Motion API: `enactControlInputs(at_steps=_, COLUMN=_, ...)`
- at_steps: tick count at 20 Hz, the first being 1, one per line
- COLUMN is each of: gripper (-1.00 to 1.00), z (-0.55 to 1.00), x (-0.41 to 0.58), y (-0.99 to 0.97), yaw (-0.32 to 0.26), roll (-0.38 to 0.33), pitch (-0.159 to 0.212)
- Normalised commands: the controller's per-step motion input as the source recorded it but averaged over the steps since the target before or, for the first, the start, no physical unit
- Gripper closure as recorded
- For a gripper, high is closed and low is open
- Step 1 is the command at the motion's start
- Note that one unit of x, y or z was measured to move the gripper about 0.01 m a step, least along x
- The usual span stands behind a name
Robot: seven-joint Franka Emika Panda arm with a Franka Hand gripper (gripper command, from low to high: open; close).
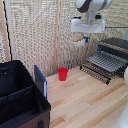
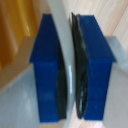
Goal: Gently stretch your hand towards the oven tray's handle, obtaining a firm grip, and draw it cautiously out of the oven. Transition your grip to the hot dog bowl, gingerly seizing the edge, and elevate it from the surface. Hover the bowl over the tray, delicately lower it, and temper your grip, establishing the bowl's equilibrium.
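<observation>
The hot dog bowl (image 1: 77, 42), white with yellow-orange pieces in it, hangs in the air with my gripper (image 1: 84, 37) shut on its rim. It is well above the table, just off the exterior view's left end of the oven tray (image 1: 104, 62). That dark wire rack sticks out of the oven (image 1: 116, 46), and its handle (image 1: 95, 73) is the front bar. In the wrist view the blue pads (image 2: 49, 67) of the gripper (image 2: 70, 70) clamp the thin pale edge of the bowl (image 2: 61, 40).
A red plastic cup (image 1: 62, 74) stands on the wooden table (image 1: 85, 102). A big black fabric case (image 1: 20, 100) with a blue flap (image 1: 40, 80) fills the exterior view's lower left. A slatted wall (image 1: 35, 30) runs behind.
</observation>
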Motion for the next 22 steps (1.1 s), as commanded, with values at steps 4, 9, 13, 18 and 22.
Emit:
enactControlInputs(at_steps=4, gripper=1.00, z=0.00, x=0.002, y=-0.91, yaw=-0.106, roll=0.000, pitch=0.000)
enactControlInputs(at_steps=9, gripper=1.00, z=0.00, x=0.000, y=-0.83, yaw=-0.142, roll=0.000, pitch=-0.005)
enactControlInputs(at_steps=13, gripper=1.00, z=0.00, x=0.000, y=-0.78, yaw=-0.160, roll=0.000, pitch=-0.005)
enactControlInputs(at_steps=18, gripper=1.00, z=-0.03, x=-0.005, y=-0.73, yaw=-0.176, roll=0.001, pitch=-0.015)
enactControlInputs(at_steps=22, gripper=1.00, z=-0.07, x=0.000, y=-0.61, yaw=-0.211, roll=0.001, pitch=-0.017)
